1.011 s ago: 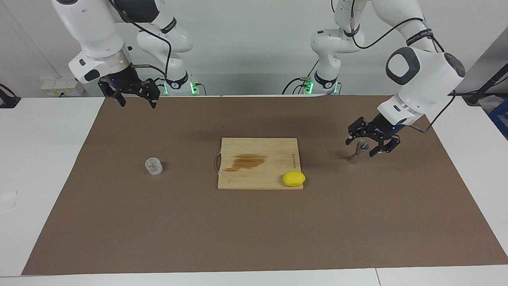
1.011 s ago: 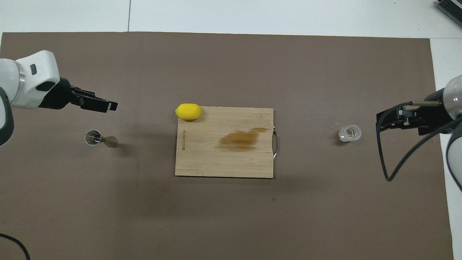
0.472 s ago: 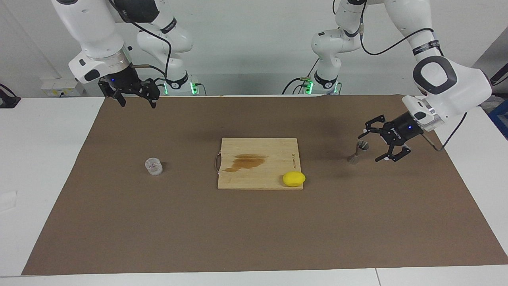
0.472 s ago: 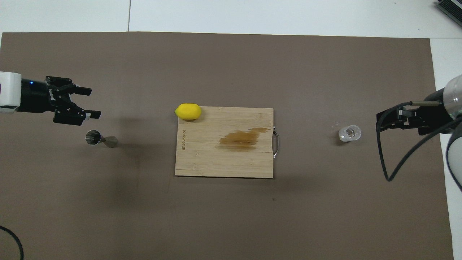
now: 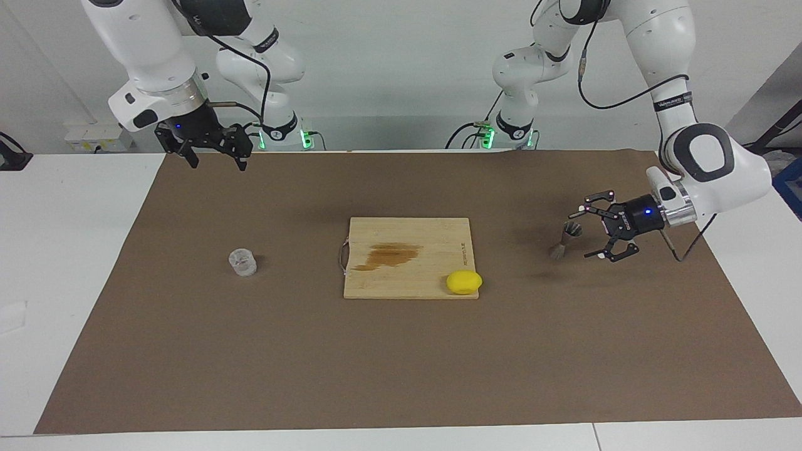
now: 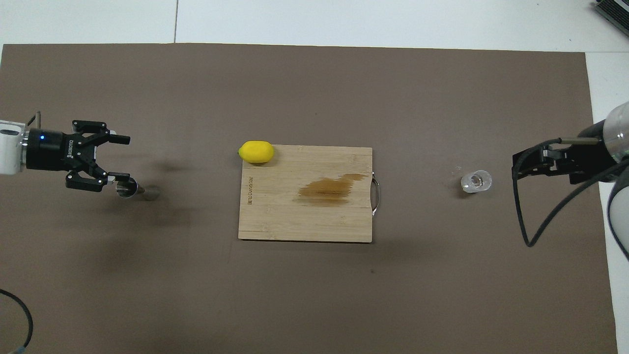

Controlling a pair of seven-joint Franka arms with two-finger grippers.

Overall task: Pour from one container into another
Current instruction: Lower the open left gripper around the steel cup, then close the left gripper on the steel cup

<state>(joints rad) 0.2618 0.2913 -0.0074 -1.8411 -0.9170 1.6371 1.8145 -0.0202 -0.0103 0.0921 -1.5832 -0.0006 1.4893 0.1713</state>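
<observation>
A flat brown mat (image 5: 401, 351) with a dull, papery surface covers most of the white counter (image 5: 56, 250).

Nearest the robots, the right claw (image 5: 214, 158) hangs over the mat's edge at the right arm's end, waiting, its black fingers spread apart and holding nothing; in the overhead view it (image 6: 528, 164) shows as a dark bracket beside the glass cup.

Next comes the rectangular wooden cutting board (image 5: 407, 275) at the middle of the mat, pale bamboo with straight grain, a thin metal loop handle on the edge toward the right arm's end, and an irregular brown stain (image 5: 388, 255) on its face.

Level with the board, toward the right arm's end, the small clear glass cup (image 5: 242, 262) stands upright on the mat, short, cylindrical and whitish, well apart from both claws.

Toward the left arm's end stands the silvery metal jigger (image 5: 564, 239), two cones joined at a narrow waist, its round open mouth shining in the overhead view (image 6: 127, 187). The left claw (image 5: 591, 233) lies turned sideways just beside it, its fingers wide apart and pointing at the jigger; whether a fingertip touches the metal cannot be told.

Farthest, a smooth, oval yellow lemon (image 5: 463, 282) rests on the board's corner.
</observation>
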